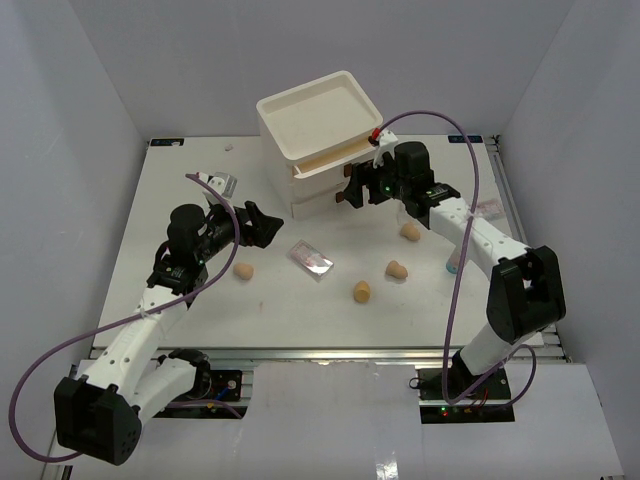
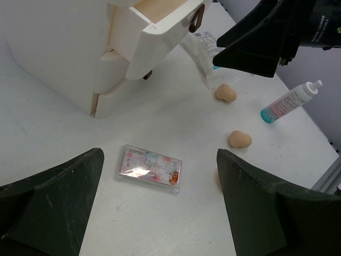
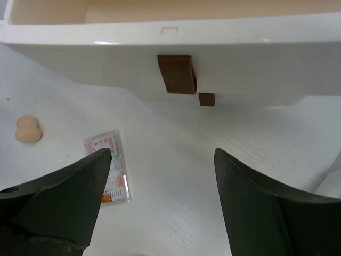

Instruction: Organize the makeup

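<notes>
Flat clear case (image 1: 311, 258) lies mid-desk (image 1: 280, 320). Four tan sponges (image 1: 361, 291) scattered round it; bottle (image 2: 290, 100) upright at right. Left tool (image 2: 160, 213) spread near case, not touching. Right tool (image 3: 162, 197) spread, facing cream box's (image 1: 320, 130) pulled-out top drawer (image 3: 240, 53).

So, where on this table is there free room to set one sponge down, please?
The near strip of table is bare, bordered by the clear case and sponges behind, the arms at each side. Right of centre is crowded: three sponges, the bottle and the right gripper by the drawer box.
</notes>
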